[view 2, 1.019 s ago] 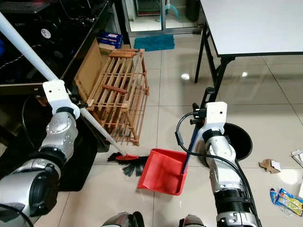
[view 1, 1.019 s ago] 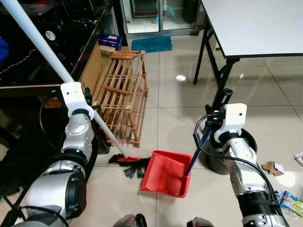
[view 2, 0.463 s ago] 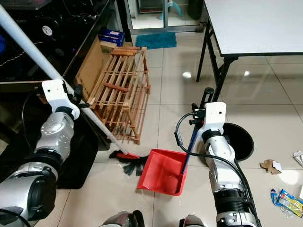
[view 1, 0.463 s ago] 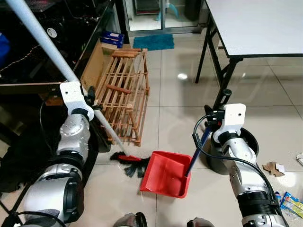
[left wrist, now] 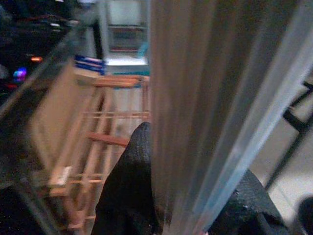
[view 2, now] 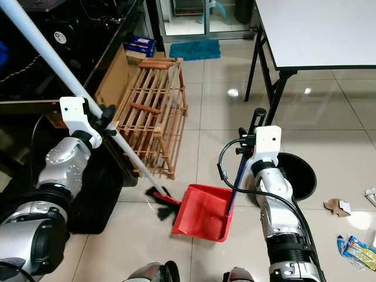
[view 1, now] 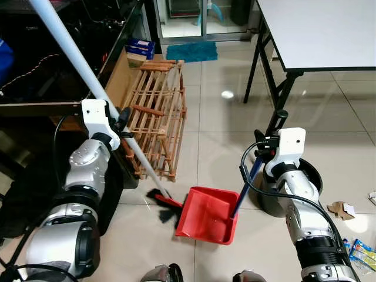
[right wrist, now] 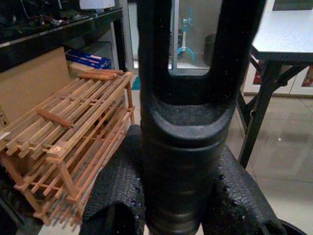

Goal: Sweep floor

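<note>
My left gripper (view 1: 124, 120) is shut on the long pale broom handle (view 1: 70, 51), which slants down to the red broom head with black bristles (view 1: 167, 205) on the tiles. The bristles rest against the open left lip of the red dustpan (view 1: 205, 215). My right gripper (view 1: 267, 144) is shut on the dustpan's upright blue-and-black handle (view 1: 244, 187), holding the pan flat on the floor. In the left wrist view the handle (left wrist: 205, 112) runs between the black fingers (left wrist: 127, 196). The right wrist view has the black grip (right wrist: 183, 147) clamped between its pads (right wrist: 115, 200).
A wooden slatted rack (view 1: 154, 120) leans by the dark desk (view 1: 53, 107) just behind the broom. A folding table (view 1: 320, 29) stands at right, with a black round object (view 1: 310, 174) under my right arm. A cardboard scrap (view 1: 339, 208) and a wrapper (view 1: 361, 249) lie at right.
The broom head has swept rightward across the tiles up to the dustpan's lip, and the handle stands steeper. The dustpan and right arm have stayed put.
</note>
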Robot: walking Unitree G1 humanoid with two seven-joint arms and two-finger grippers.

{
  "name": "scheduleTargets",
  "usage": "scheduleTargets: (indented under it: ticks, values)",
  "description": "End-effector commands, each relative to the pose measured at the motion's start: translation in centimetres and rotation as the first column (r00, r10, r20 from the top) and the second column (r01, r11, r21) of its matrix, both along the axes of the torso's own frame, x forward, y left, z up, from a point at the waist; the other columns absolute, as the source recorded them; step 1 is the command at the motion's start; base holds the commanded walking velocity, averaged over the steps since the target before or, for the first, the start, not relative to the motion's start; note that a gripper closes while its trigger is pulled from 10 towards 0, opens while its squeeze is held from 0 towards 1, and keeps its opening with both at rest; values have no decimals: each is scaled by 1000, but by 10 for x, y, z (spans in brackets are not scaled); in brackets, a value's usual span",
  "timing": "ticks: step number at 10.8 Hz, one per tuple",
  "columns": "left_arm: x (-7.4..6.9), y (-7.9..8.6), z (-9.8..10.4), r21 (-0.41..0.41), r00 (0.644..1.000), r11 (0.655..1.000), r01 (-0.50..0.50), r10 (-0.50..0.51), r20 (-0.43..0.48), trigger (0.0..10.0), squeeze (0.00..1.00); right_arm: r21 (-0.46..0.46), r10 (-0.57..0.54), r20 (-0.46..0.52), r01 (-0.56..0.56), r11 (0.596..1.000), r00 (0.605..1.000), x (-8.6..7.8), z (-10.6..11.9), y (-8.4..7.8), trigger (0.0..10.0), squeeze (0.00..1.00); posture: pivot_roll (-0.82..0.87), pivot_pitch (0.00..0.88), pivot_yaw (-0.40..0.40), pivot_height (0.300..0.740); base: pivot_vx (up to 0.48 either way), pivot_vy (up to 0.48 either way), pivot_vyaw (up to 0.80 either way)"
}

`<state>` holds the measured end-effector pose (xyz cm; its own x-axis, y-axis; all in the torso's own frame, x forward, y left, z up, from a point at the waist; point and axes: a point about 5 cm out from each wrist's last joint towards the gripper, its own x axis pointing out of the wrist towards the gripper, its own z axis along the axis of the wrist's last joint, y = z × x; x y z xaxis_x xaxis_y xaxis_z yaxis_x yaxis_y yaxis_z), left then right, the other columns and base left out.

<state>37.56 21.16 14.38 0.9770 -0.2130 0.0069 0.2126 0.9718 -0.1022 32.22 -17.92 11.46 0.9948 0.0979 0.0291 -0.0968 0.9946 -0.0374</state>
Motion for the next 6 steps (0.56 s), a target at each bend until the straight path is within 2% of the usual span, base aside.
scheduleTargets:
  ticks: [1,2,4,6]
  values:
    - [-3,-6,-10,-45,995,996,82,-84,-61,196,0,9,15,32,-16,1000,999,4,8,2,10000,0,-201,105,96,740,0,0,0]
    - [-4,-7,-10,-42,990,992,119,-121,-65,196,0,8,16,32,-16,1000,999,4,8,2,10000,0,-201,103,95,740,0,0,0]
    - [-4,3,-1,-29,979,982,187,-189,-77,0,0,5,20,35,-21,1000,999,5,9,3,10000,0,-201,101,93,740,0,0,0]
    - [-5,7,2,-20,961,966,257,-257,-102,0,0,1,21,35,-21,1000,999,5,9,2,10000,0,-203,98,91,740,0,0,0]
